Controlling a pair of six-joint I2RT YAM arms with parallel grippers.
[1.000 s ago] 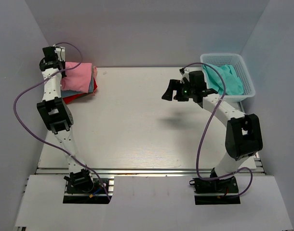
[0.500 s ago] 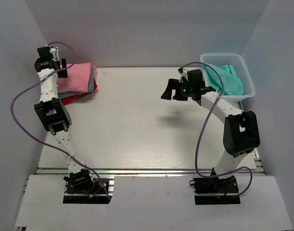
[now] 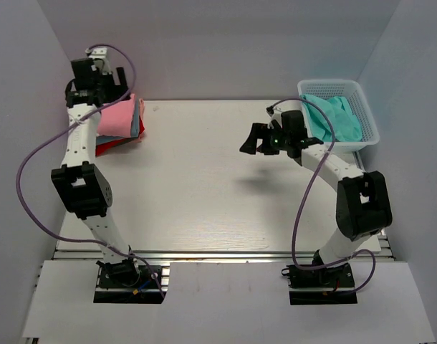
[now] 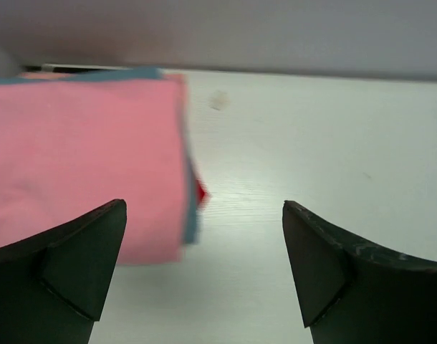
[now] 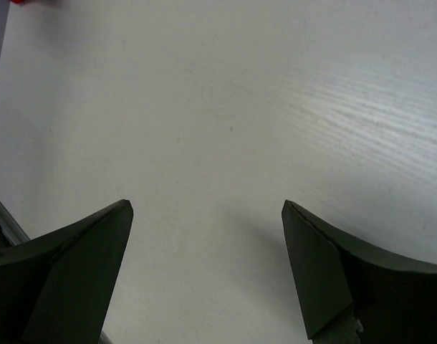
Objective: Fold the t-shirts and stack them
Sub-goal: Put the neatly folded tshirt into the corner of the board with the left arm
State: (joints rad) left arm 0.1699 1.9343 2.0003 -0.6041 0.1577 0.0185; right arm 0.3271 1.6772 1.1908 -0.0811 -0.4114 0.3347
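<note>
left tool [image 4: 204, 208] and right tool [image 5: 206, 206] gape, empty

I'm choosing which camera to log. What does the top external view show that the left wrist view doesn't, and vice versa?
Only top external: the white basket holding the turquoise t-shirt, and the right tool above the table. Only left wrist: a close view of the left tool, its fingers apart with nothing gripped. Both: the pink t-shirt lying on the blue t-shirt and red t-shirt.
</note>
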